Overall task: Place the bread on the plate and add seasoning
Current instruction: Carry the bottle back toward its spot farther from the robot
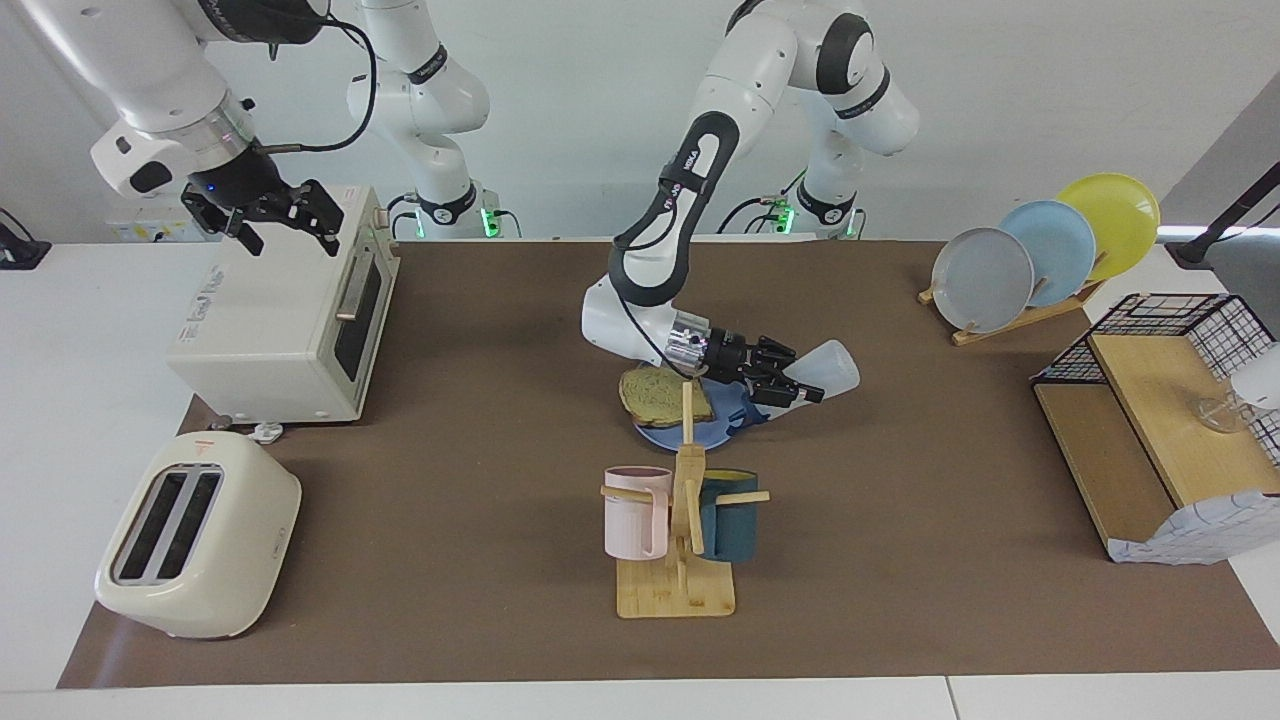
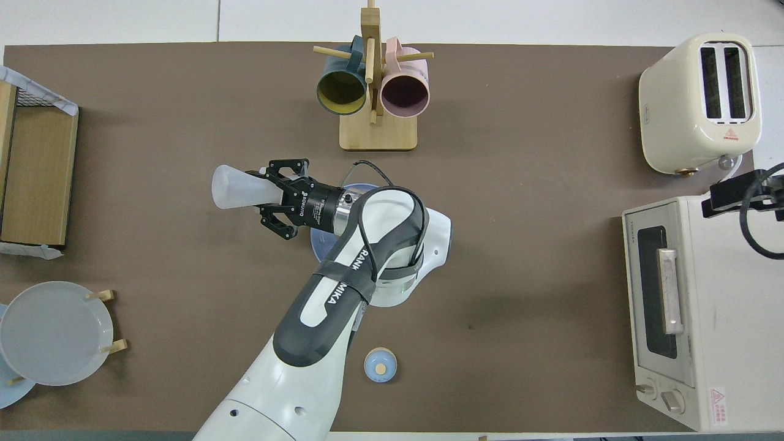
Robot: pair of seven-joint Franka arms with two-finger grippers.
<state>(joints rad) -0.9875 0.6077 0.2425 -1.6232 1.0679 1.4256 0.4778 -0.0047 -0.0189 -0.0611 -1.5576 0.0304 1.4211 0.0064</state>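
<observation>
One grip mattered: your left gripper (image 1: 790, 385) was clamped on the seasoning (image 1: 828, 366), tipped sideways beside the plate (image 1: 665, 436); you needed its cap over the bread (image 1: 663, 393).

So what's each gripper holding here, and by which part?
Left gripper holds the seasoning bottle tipped on its side, gripped at its cap end. Right gripper, over the oven, holds nothing.

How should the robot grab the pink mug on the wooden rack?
Probably by the rim, coming from its open side. The pink mug hangs on a peg of the rack with its open mouth facing sideways, so a tool could slip one finger inside, pinch the wall, and lift it off the peg.
</observation>
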